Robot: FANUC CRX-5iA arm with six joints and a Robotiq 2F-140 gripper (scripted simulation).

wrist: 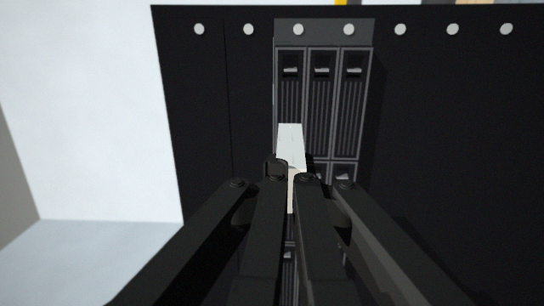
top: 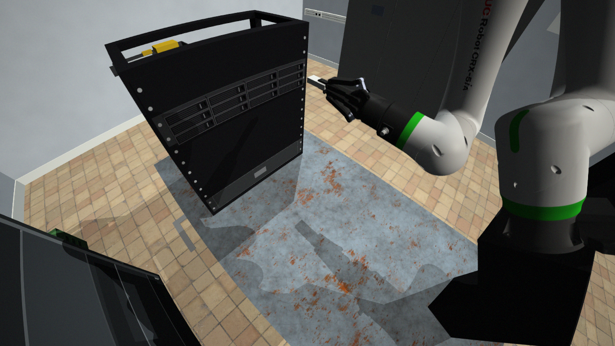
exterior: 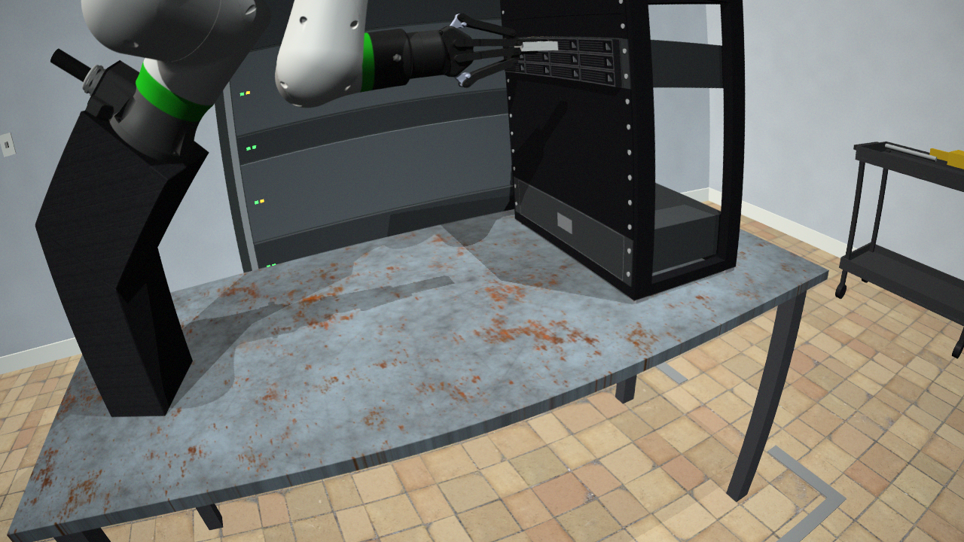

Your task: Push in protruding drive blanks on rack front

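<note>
The black rack (top: 223,107) stands upright on the rusty grey table (exterior: 404,336), near its far right corner. A row of dark drive blanks (top: 234,101) sits flush across its front. One white piece is out in front of the rack, between my gripper's fingers; it also shows in the exterior view (exterior: 540,45) and in the wrist view (wrist: 290,144). My gripper (top: 328,88) is shut, holding this piece by its end.
A tall dark server cabinet (exterior: 377,154) stands behind the table, close to my arm. My black pedestal (exterior: 114,269) sits at the table's left end. A black cart (exterior: 903,222) stands on the floor to the right. The rack is close to the table's edge.
</note>
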